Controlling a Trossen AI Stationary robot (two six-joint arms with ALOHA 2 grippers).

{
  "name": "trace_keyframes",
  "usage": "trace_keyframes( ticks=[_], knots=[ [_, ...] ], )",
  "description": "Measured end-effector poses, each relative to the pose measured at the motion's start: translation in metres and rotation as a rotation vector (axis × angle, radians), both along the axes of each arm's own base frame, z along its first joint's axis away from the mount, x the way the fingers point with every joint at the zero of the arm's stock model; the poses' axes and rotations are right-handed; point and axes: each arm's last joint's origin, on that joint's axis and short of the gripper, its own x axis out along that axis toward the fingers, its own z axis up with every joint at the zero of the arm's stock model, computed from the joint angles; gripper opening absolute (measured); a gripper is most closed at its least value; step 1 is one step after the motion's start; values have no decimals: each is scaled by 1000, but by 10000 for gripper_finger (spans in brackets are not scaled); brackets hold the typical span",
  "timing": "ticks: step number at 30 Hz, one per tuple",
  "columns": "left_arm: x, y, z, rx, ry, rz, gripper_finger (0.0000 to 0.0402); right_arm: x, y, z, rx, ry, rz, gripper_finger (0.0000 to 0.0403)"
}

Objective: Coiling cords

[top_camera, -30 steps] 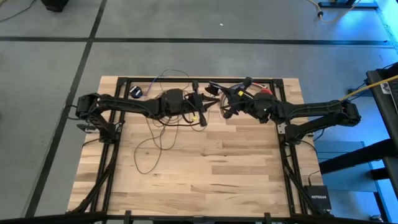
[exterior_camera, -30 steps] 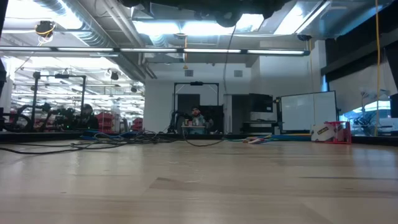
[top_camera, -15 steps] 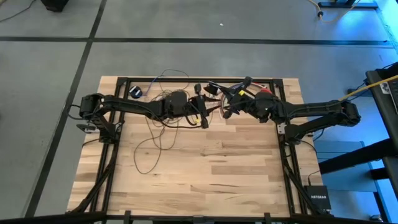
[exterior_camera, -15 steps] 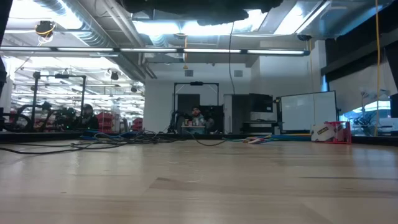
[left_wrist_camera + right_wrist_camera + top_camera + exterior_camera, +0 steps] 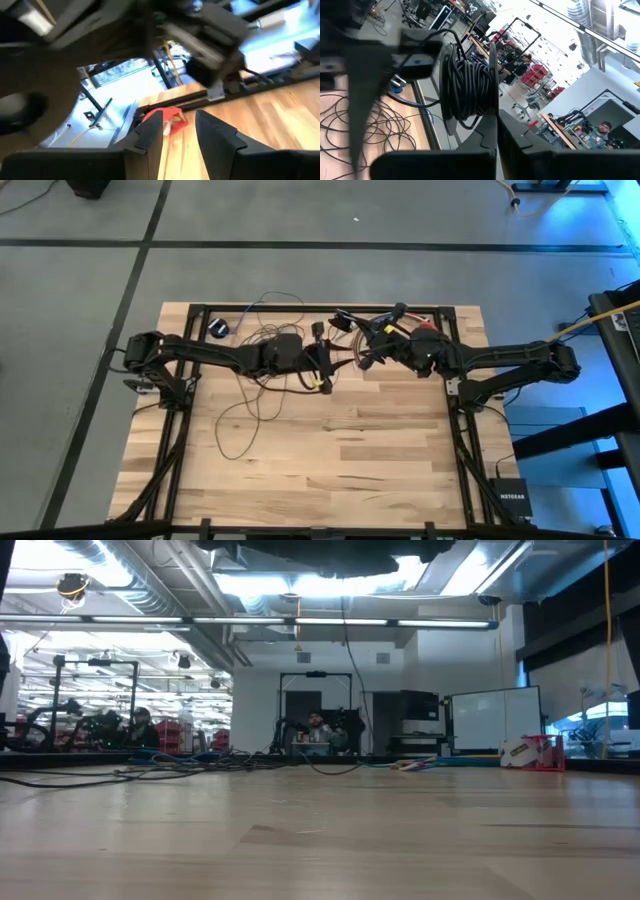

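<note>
Coiling in progress, mid-table near the far edge. The right gripper (image 5: 372,345), at the end of the dark right arm, has its fingers (image 5: 492,131) pressed together on the rim of a black spool, the black cord wound between its two flanges standing directly ahead of its fingertips. The left gripper (image 5: 322,363), just beside it and facing it, has its two dark fingers (image 5: 150,134) apart with a clear gap and nothing between them (the red object seen through the gap lies farther off on the wood). The unwound remainder of the cords trails away behind and below the left gripper in loose loops over the pale wooden table (image 5: 380,450), reaching the small black round puck (image 5: 218,328) well behind it near the far-left corner. Judged step: one turn has been laid and the left gripper stands free of the wire. The next move calls for it to take a fresh length of slack near the spool and lead it round, while the right keeps the spool steady.
</note>
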Motion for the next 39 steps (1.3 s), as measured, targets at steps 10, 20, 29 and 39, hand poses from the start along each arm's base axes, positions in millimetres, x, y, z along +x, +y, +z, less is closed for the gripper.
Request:
trace_keyframes(
  ticks=[10, 20, 29, 39],
  knots=[
    [-43, -52, 44, 152, 25, 141, 109, 0, 0, 0, -3, 2, 1, 3],
    [-73, -40, 37, 50, 156, 311, 109, 0, 0, 0, -3, 1, 1, 3],
    [-70, -19, 23, 93, 59, 341, 109, 0, 0, -1, -3, 13, 9, 8],
    [-71, -18, 14, 132, 98, 324, 109, 0, 1, -8, 2, 87, 40, 8]
  ],
)
